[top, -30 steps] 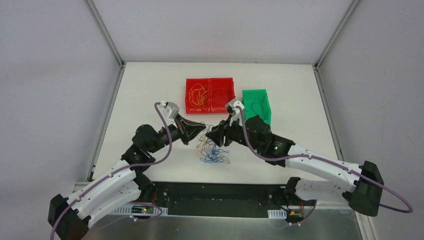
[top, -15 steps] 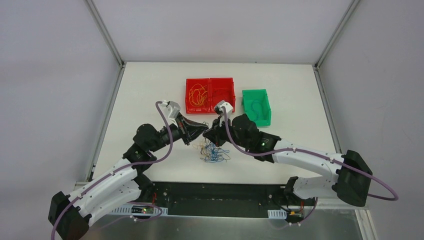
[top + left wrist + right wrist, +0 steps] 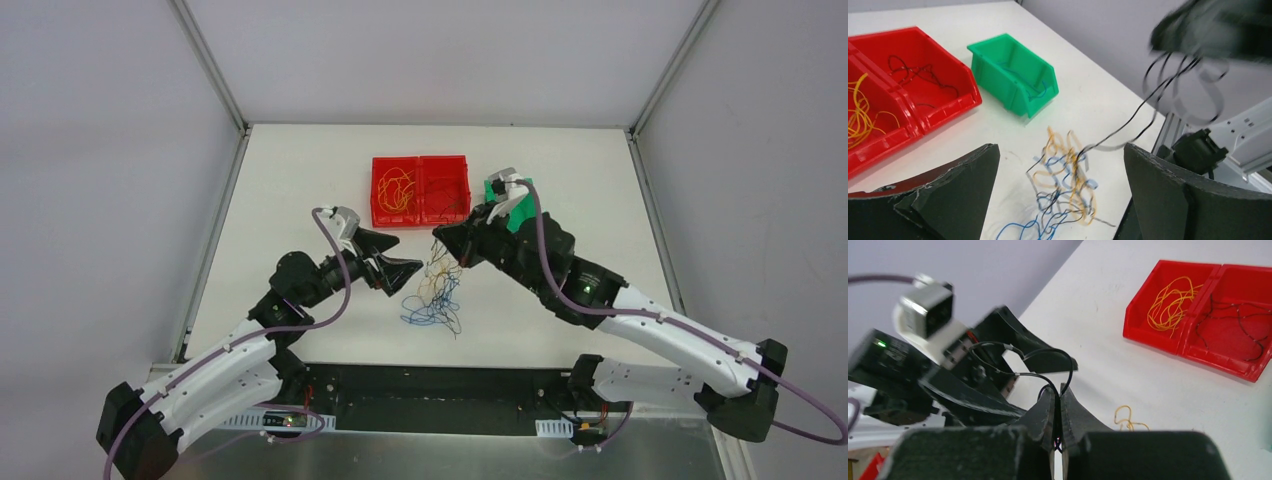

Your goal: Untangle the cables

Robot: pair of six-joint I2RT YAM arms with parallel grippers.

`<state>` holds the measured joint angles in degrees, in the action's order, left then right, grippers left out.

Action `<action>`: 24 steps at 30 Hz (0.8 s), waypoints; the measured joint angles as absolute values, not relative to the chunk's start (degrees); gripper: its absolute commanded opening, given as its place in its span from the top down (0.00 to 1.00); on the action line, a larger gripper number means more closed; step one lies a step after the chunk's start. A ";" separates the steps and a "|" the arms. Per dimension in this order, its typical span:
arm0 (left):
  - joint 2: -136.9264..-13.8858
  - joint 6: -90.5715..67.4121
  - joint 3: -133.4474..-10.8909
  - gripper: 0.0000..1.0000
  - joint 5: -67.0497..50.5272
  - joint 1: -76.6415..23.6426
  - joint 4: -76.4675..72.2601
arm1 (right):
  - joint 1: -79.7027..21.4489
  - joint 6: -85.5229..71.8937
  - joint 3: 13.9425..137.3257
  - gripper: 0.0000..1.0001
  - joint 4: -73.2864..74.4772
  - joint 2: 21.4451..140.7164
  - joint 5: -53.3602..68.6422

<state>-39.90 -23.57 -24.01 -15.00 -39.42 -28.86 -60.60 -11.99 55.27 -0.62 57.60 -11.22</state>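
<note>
The cables (image 3: 434, 296) lie as a small tangle of yellow-orange, blue and dark wires on the white table between the arms. In the left wrist view the tangle (image 3: 1075, 180) sits between my left gripper's wide-apart fingers. My left gripper (image 3: 398, 256) (image 3: 1060, 150) is open and holds nothing. My right gripper (image 3: 441, 238) (image 3: 1060, 390) is shut on a dark cable (image 3: 1066, 358), raised above the tangle's far side. That dark cable (image 3: 1128, 120) runs taut from the tangle up to the right gripper, which looks blurred in the left wrist view.
A red two-part bin (image 3: 420, 158) (image 3: 1173, 345) stands behind the tangle, yellow wires in its left half and dark wires in its right. A green bin (image 3: 998, 85) with a blue wire sits to its right, partly hidden under my right wrist in the top view.
My left gripper has opened and let go at the tangle. My right gripper, shut, has pulled up and back to the right, drawing a dark cable out and stretching the tangle.
</note>
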 measured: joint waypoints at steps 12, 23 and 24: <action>-52.12 -18.35 -19.46 0.08 -22.11 -39.44 -43.31 | -60.55 -15.64 66.30 1.00 10.07 56.82 -16.29; -61.17 -18.72 -20.67 0.13 -26.59 -40.56 -50.02 | -60.55 -16.67 66.59 1.00 11.18 58.26 -16.21; -61.19 -18.81 -20.82 0.13 -26.92 -40.56 -50.48 | -60.55 -16.71 66.59 1.00 11.16 58.63 -16.21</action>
<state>-61.19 -18.81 -20.82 -26.92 -40.56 -50.48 -60.55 -16.71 66.59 11.16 58.63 -16.21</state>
